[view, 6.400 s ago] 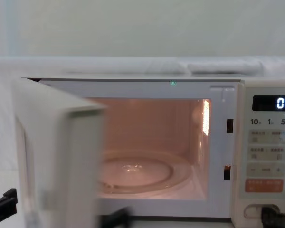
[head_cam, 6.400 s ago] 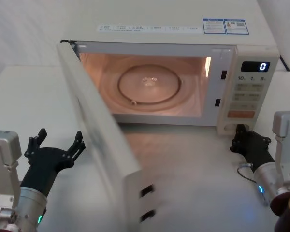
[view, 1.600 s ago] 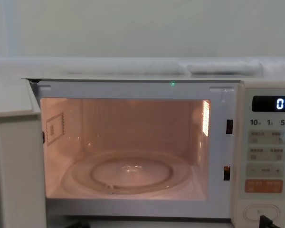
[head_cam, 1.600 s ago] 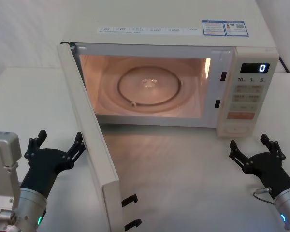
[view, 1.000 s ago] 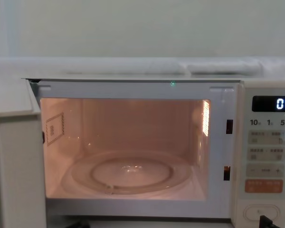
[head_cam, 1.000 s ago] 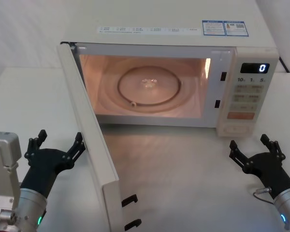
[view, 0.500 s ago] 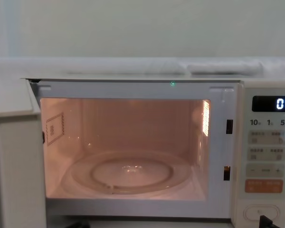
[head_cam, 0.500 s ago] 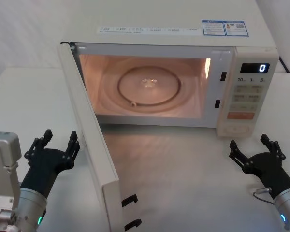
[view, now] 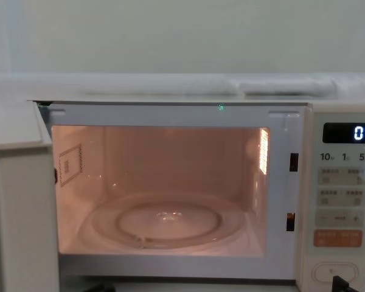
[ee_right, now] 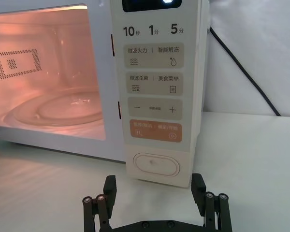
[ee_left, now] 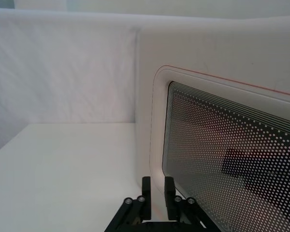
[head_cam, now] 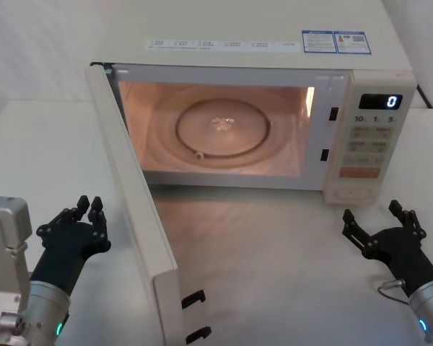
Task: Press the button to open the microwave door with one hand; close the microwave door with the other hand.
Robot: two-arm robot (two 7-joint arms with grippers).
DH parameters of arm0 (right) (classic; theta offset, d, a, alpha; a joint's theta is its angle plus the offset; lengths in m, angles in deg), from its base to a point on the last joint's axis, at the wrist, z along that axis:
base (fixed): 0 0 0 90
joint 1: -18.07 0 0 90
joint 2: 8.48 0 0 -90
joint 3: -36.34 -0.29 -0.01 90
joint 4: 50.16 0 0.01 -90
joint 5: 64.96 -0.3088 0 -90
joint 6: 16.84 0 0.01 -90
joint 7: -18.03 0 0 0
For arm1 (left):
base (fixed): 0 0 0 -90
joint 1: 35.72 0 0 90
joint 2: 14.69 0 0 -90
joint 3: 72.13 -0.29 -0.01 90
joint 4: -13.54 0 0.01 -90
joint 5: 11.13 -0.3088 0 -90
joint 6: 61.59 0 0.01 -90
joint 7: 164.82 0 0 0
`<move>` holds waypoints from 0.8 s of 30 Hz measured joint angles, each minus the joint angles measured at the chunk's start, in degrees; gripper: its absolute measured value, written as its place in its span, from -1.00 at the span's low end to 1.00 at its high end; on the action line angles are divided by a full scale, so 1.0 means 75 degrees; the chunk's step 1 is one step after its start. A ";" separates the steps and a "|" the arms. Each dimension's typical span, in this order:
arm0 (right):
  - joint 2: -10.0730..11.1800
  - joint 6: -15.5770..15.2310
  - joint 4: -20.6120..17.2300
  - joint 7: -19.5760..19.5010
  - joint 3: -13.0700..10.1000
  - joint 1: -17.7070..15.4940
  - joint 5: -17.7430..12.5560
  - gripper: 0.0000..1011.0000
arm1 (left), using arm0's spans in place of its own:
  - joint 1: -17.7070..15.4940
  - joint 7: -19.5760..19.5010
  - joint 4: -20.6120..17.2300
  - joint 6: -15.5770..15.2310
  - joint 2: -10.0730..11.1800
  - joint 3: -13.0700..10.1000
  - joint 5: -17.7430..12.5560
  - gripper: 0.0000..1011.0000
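Observation:
The microwave door stands swung wide open, edge-on toward me; its mesh window shows in the left wrist view, and its edge rises at the chest view's left. My left gripper sits just left of the door's outer face, its fingers drawn close together with nothing between them. The oval cream button lies at the bottom of the control panel. My right gripper rests open on the table a short way in front of it, apart from it.
The lit cavity holds a glass turntable. An orange key sits above the button, and the display reads 0. A black cable runs down the wall behind the microwave's right side. White table lies between the arms.
My left gripper's fingers have closed from wide apart to nearly together, in place beside the door. The door has swung farther open, and my right gripper has moved back from the button and opened.

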 joint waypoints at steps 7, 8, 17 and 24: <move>0.0000 0.0000 0.0000 0.0000 0.0000 0.0000 0.0000 0.98 | 0.0000 0.0000 0.0000 0.0000 0.0000 0.0000 0.0000 -0.99; 0.0000 0.0000 0.0000 0.0000 0.0000 0.0000 0.0000 0.98 | 0.0000 0.0000 0.0000 0.0000 0.0000 0.0000 0.0000 -1.00; 0.0000 0.0000 0.0000 0.0000 0.0000 0.0000 0.0000 0.98 | 0.0000 0.0000 0.0000 0.0000 0.0000 0.0000 0.0000 -1.00; 0.0000 0.0000 0.0000 0.0000 0.0000 0.0001 -0.0001 0.98 | 0.0000 -0.0001 0.0000 0.0000 0.0000 0.0000 0.0000 -1.00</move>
